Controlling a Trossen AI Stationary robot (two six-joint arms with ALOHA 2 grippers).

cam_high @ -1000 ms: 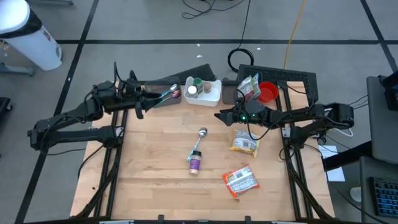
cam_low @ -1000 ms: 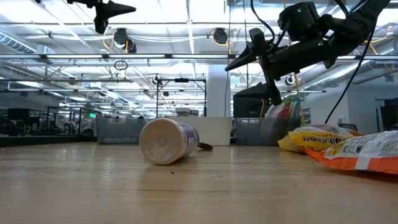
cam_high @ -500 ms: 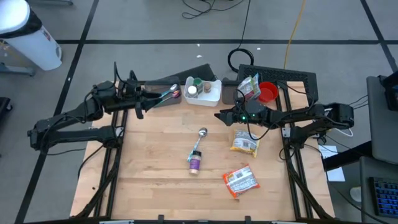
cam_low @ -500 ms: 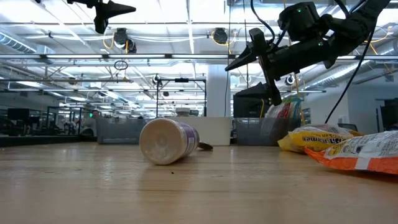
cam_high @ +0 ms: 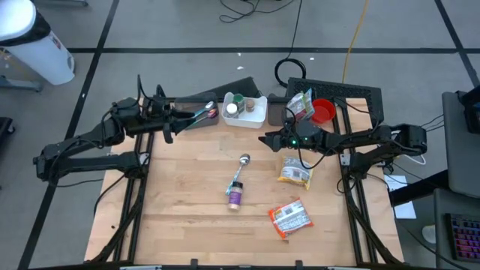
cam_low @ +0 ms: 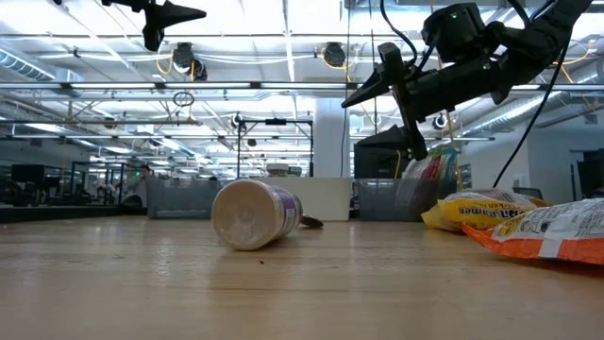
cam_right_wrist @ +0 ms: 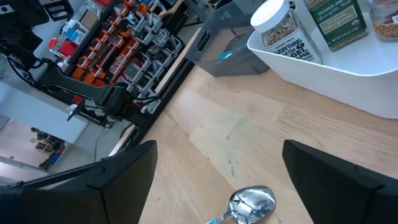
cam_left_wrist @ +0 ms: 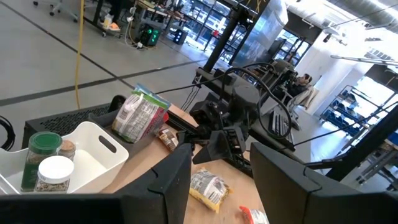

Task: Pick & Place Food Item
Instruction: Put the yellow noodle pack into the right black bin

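Nothing moves since before: right gripper [cam_high: 264, 139] hovers spread wide (empty) above counter [cam_high: 180, 202]; left gripper [cam_high: 169, 122] half-parted, empty. Descend squarely over yellow snack bag [cam_high: 294, 171].

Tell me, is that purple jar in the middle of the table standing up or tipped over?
Tipped over. The purple jar lies on its side on the wooden table, its round end facing the low camera.

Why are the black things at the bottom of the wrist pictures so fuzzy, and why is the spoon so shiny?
In the right wrist view, the right tool's own fingers sit too near the lens, so they blur; the spoon mirrors the ceiling lights. In the left wrist view, the left fingers blur likewise. In the low view, the near table is soft.
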